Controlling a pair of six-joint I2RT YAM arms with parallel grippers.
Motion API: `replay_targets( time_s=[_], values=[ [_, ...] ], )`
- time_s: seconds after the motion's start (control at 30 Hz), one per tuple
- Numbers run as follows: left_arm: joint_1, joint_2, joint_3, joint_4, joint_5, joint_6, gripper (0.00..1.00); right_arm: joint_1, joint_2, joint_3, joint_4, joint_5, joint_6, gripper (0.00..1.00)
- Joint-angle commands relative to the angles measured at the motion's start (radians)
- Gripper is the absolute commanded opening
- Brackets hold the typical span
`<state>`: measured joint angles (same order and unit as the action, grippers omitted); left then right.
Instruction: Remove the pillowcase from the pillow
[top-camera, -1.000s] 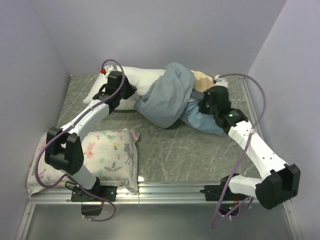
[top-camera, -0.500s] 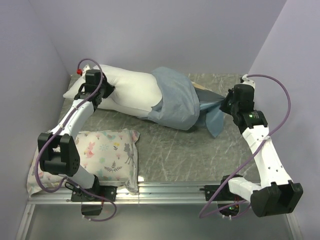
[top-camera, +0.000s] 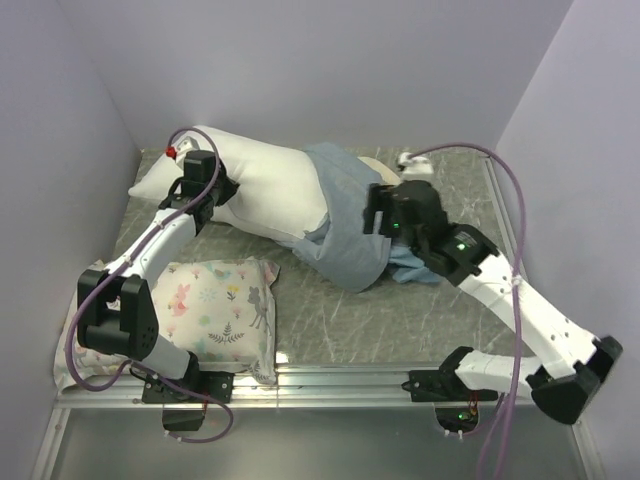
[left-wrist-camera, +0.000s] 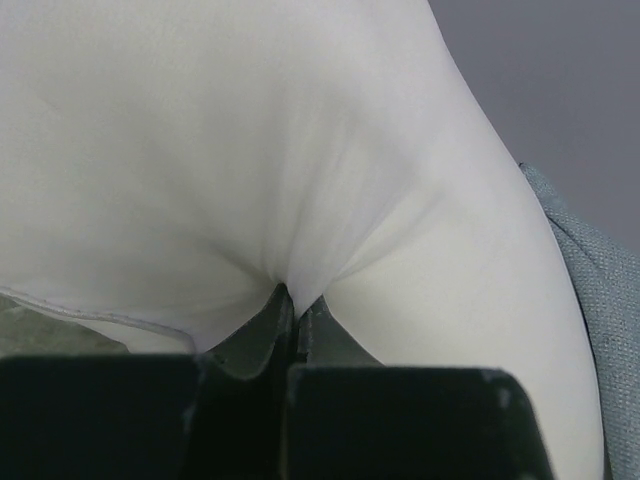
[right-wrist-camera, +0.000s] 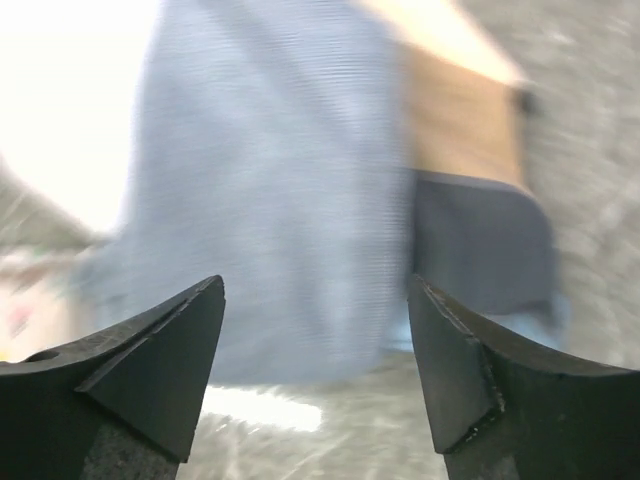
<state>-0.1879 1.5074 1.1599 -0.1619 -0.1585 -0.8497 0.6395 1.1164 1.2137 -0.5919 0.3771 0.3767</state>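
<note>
Moved: R gripper (right-wrist-camera: 315, 290) let go, swung back over pillowcase (top-camera: 350, 225); was further right.
Pillowcase: bunched, grey-blue side out, directly under R gripper tips, on pillow's end.
Pillow (top-camera: 260, 185): white, mostly bare, runs from L gripper toward R.
L gripper (left-wrist-camera: 290, 300): clamped on pillow fabric fold.
R gripper: jaws wide apart, empty.
Floral pillow (top-camera: 205, 305): near side of L arm, on table (top-camera: 330, 310).
</note>
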Motion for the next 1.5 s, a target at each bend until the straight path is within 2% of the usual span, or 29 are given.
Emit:
replay_targets(
  time_s=[0.0, 0.13, 0.27, 0.33, 0.37, 0.4, 0.43, 0.5, 0.57, 0.7, 0.8, 0.9, 1.03, 1.2, 1.43, 1.47],
  values=[
    [-0.033, -0.029, 0.004, 0.061, -0.013, 0.015, 0.00, 0.174, 0.135, 0.088, -0.020, 0.129, 0.008, 0.82],
    [-0.042, -0.027, 0.007, 0.062, -0.018, 0.015, 0.01, 0.261, 0.279, 0.125, -0.014, 0.175, 0.028, 0.85],
    [-0.044, -0.026, 0.020, 0.047, -0.019, 0.021, 0.00, 0.259, 0.361, 0.104, -0.009, 0.215, 0.044, 0.83],
    [-0.044, -0.024, 0.035, 0.038, -0.026, 0.032, 0.01, 0.224, 0.364, 0.077, -0.025, 0.244, 0.047, 0.64],
    [-0.042, -0.024, 0.041, 0.026, -0.029, 0.035, 0.01, 0.198, 0.341, 0.031, -0.023, 0.244, 0.053, 0.51],
    [-0.039, -0.026, 0.055, 0.022, -0.032, 0.038, 0.00, 0.172, 0.323, 0.002, -0.017, 0.238, 0.056, 0.24],
    [-0.035, -0.026, 0.061, 0.018, -0.030, 0.041, 0.00, 0.145, 0.298, -0.031, -0.007, 0.224, 0.056, 0.14],
    [-0.010, -0.026, 0.072, 0.013, -0.012, 0.041, 0.00, 0.037, 0.220, -0.123, 0.029, 0.177, 0.044, 0.01],
    [0.020, -0.027, 0.078, 0.013, 0.014, 0.038, 0.00, -0.067, 0.151, -0.192, 0.055, 0.145, 0.024, 0.00],
    [0.057, -0.029, 0.096, -0.002, 0.027, 0.043, 0.00, -0.199, 0.097, -0.258, 0.076, 0.108, 0.002, 0.00],
    [0.097, -0.020, 0.096, -0.007, 0.060, 0.046, 0.00, -0.253, 0.079, -0.281, 0.089, 0.075, 0.013, 0.00],
    [0.137, -0.012, 0.096, -0.014, 0.071, 0.054, 0.00, -0.267, 0.075, -0.289, 0.087, 0.106, 0.031, 0.00],
    [0.223, 0.004, 0.107, -0.022, 0.103, 0.048, 0.00, -0.371, 0.048, -0.298, 0.101, 0.066, 0.048, 0.00],
    [0.309, 0.048, 0.149, -0.045, 0.128, 0.047, 0.00, -0.412, 0.031, -0.290, 0.106, 0.034, 0.050, 0.00],
    [0.274, 0.040, 0.098, 0.018, 0.250, 0.058, 0.00, -0.390, 0.101, -0.290, 0.156, -0.121, 0.053, 0.00],
    [0.245, 0.040, 0.116, 0.006, 0.251, 0.072, 0.10, -0.361, 0.109, -0.290, 0.158, -0.107, 0.054, 0.00]
  ],
)
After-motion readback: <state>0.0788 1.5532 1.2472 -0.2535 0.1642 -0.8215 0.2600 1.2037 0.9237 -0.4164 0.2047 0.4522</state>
